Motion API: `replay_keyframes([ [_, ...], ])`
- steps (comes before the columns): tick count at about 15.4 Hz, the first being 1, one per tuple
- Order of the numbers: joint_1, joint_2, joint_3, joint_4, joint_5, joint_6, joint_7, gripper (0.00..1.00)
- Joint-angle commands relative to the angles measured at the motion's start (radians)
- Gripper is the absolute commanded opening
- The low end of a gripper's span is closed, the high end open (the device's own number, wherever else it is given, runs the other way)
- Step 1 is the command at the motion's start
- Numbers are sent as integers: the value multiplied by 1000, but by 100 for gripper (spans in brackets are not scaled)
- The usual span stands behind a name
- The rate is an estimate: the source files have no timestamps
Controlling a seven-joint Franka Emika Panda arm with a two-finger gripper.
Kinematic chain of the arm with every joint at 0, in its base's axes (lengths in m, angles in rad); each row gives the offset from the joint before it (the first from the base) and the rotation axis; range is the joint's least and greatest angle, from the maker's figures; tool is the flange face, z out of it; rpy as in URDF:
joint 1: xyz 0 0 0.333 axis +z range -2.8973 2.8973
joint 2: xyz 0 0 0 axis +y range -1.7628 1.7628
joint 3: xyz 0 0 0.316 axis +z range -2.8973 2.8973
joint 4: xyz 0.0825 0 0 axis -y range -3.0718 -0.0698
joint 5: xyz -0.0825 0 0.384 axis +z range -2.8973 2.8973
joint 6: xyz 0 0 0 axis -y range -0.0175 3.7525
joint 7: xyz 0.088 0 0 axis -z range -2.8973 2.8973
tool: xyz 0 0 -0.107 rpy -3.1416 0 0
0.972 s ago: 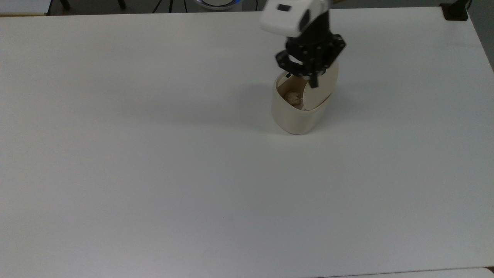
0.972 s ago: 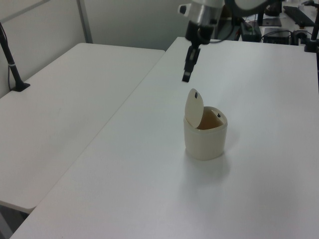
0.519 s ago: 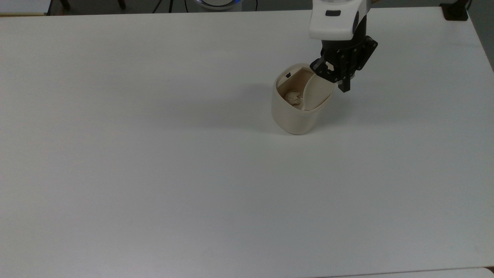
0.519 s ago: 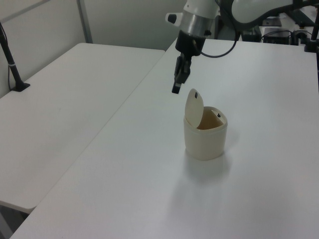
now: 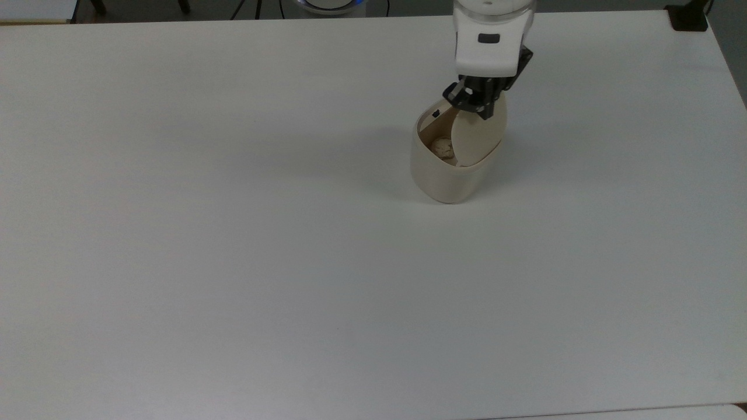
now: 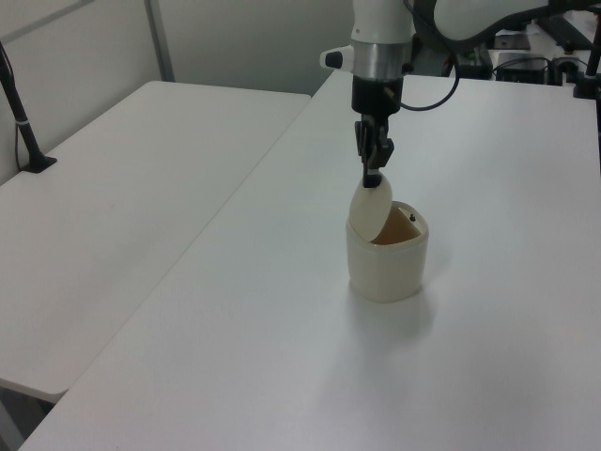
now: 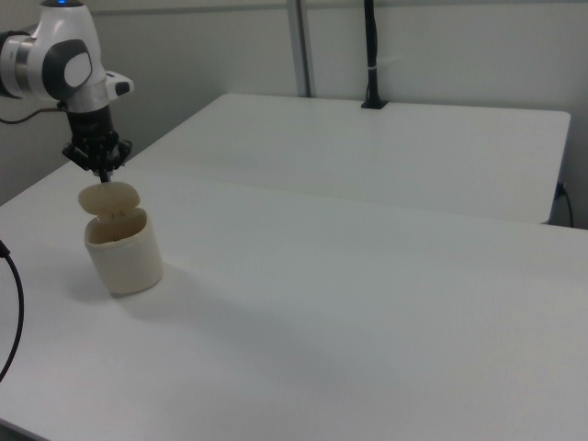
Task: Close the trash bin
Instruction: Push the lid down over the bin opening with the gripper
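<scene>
Across the top view's left, the white counter (image 5: 233, 245) runs bare, and the trash bin (image 5: 446, 175) stands upright on it, right of the middle and toward the top view's far edge. It is a cream-beige tub with rounded corners. Its mouth is uncovered on the top view's left side, where a pale crumpled scrap (image 5: 442, 147) lies inside and a small black tab (image 5: 436, 114) sits on the far rim. The lid (image 5: 475, 137) stands raised on the top view's right side of the mouth, tilted in over the opening rather than lying flat. My hand (image 5: 480, 108) is at the lid's upper edge, pointing down at it, with my white wrist housing above it toward the far edge. In the left view the bin (image 6: 387, 268) sits near the middle of the counter. The lid (image 6: 371, 207) rises from the rim on the left view's left side, and my hand (image 6: 373, 174) comes straight down so that its tip meets the top of the lid. My fingers are drawn in narrow and read as one dark shape with nothing held between them. In the right view the bin (image 7: 124, 257) is at the right view's far left, with its lid (image 7: 108, 196) leaning over the opening and my hand (image 7: 104, 175) just above it, touching the lid's top edge.
</scene>
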Motion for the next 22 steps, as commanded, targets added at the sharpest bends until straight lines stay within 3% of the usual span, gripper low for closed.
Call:
replay_keyframes([
  [1, -7, -33, -7, -98, -48, -19, -40, 0],
  [4, -5, -31, -6, -142, -85, -19, -40, 0],
  [11, 3, -13, -3, -179, -93, -3, -38, 0],
  [22, 16, 29, 2, -179, -117, 30, -23, 0],
])
